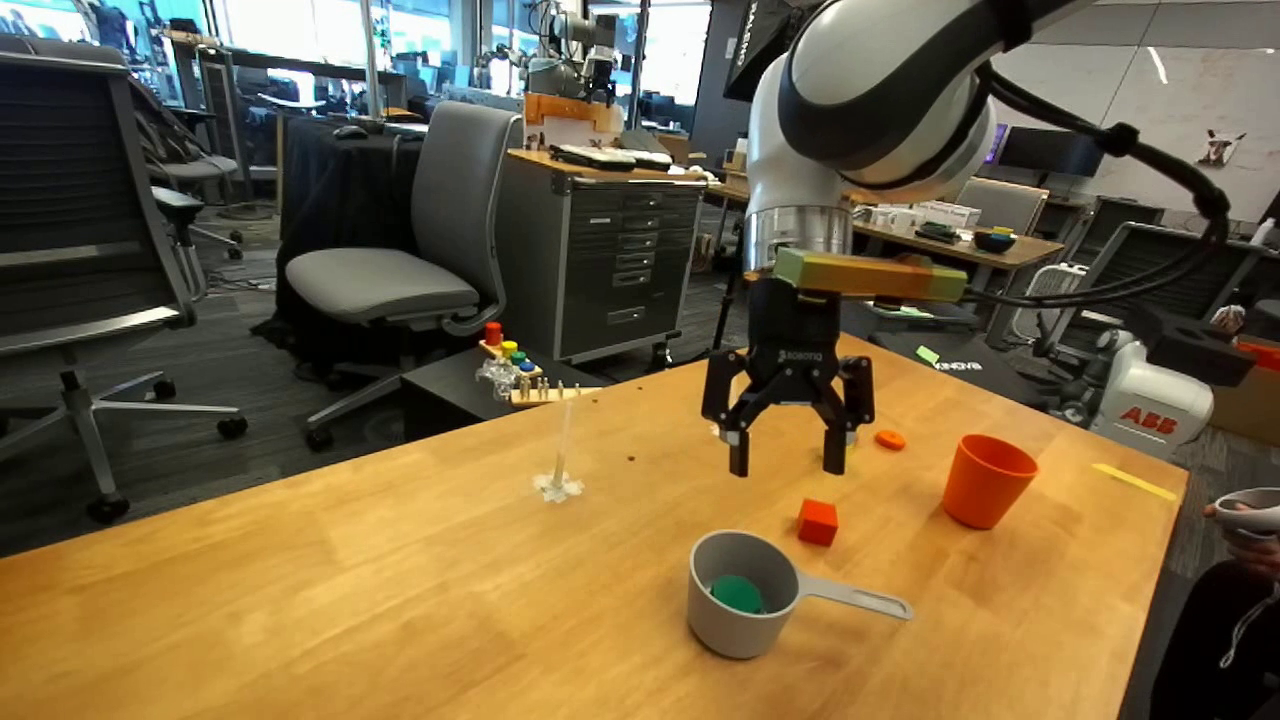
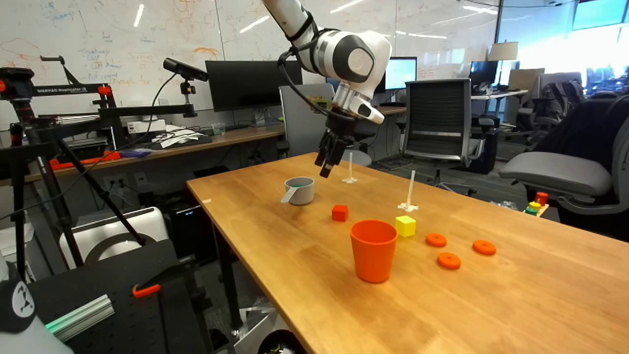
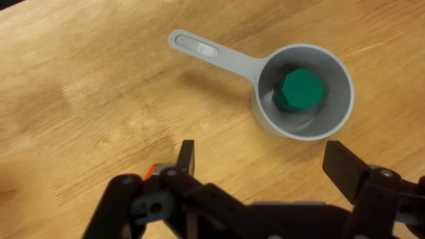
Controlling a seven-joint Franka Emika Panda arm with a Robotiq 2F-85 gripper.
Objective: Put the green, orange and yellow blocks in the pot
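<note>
One many-sided green block [image 3: 302, 89] sits inside a lone round grey pot [image 1: 722, 632] with a flat, straight handle [image 3: 234, 62] as a black two-fingered gripper [image 1: 786, 458] hovers above the wooden table [image 2: 521, 295], jaws spread wide. One red-orange cube [image 2: 339, 213] lies near the pot; one bright yellow cube [image 2: 406, 226] lies near one tapered orange-red cup [image 2: 373, 255] and three round orange discs [image 2: 448, 262].

Wrist view down into pot [image 3: 337, 96], both exterior views across table [image 1: 400, 570].

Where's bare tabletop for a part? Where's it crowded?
Free, in an exterior view: wooden tabletop nearer than the orange cup and orange discs; also left of the red-orange block. Crowded: from cup through yellow block to discs.
</note>
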